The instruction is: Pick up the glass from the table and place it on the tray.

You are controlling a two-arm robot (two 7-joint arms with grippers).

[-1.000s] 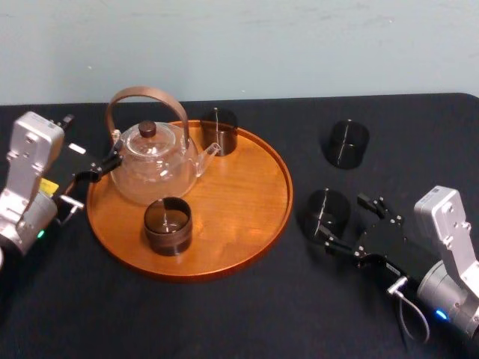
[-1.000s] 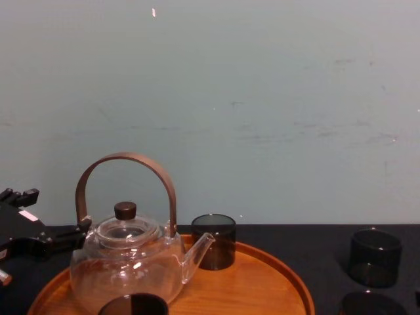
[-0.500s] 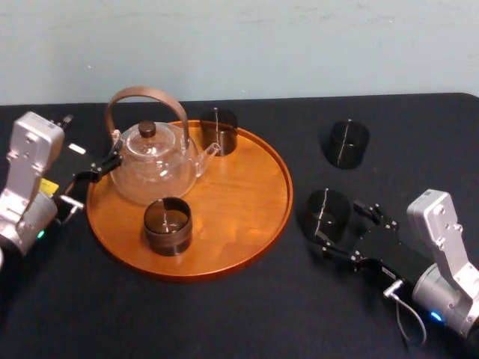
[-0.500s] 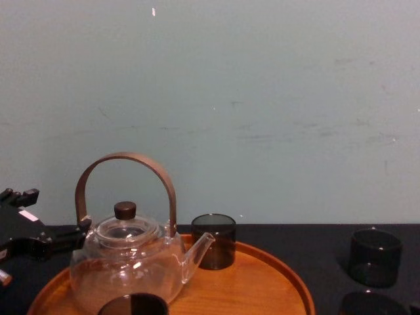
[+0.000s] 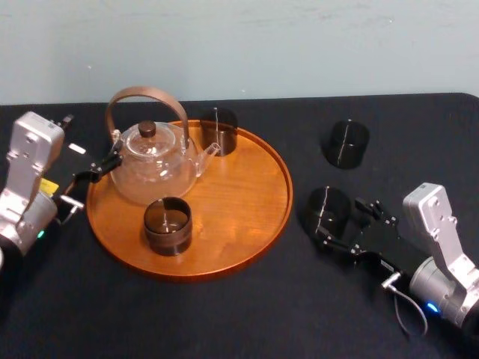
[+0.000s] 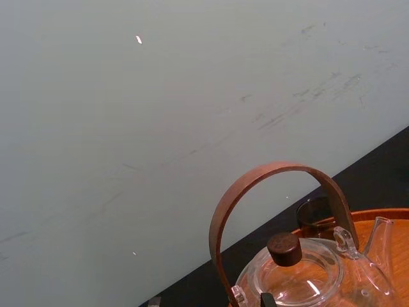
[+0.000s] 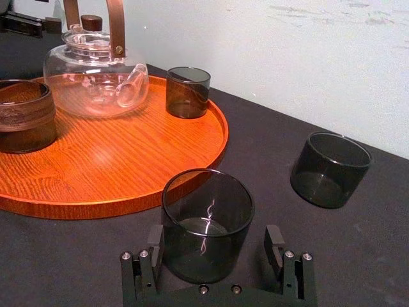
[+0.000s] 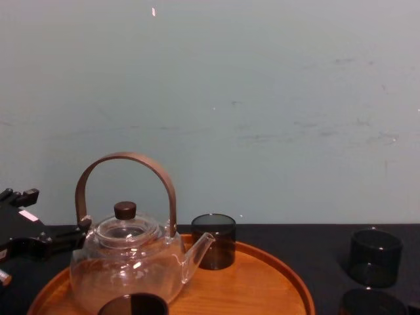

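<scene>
- The surface [image 5: 224, 321] is matte black. The smoked glass [image 7: 206, 224] stands on it just right of the tray and is dark too, so a badly timed squeeze could shove the glass along the surface instead of seating it.
- The tray [image 5: 251, 198] has a low raised rim. If the glass is carried too low, its base would likely catch that rim and tip.
- The teapot [image 5: 153, 161] takes up the tray's rear left, with a rear glass [image 5: 218, 131] by its spout and a banded cup [image 5: 168, 224] in front. The bare wood on the right looks like the safest landing spot; setting down further left risks a knock.
- The second glass [image 5: 348, 143] stands further back on the surface, well apart from the target. A wide swing on the lift could still clip it.
- The right claw [image 7: 214, 246] is spread, with one finger on either side of the glass and neither visibly touching it. The smooth round wall may slip if the claw closes off-centre or too lightly — and too hard a squeeze could crack it.
- The left claw [image 5: 97, 170] is parked at the tray's left edge, close to the teapot. It is spread, and it is a risk only if it moves.
</scene>
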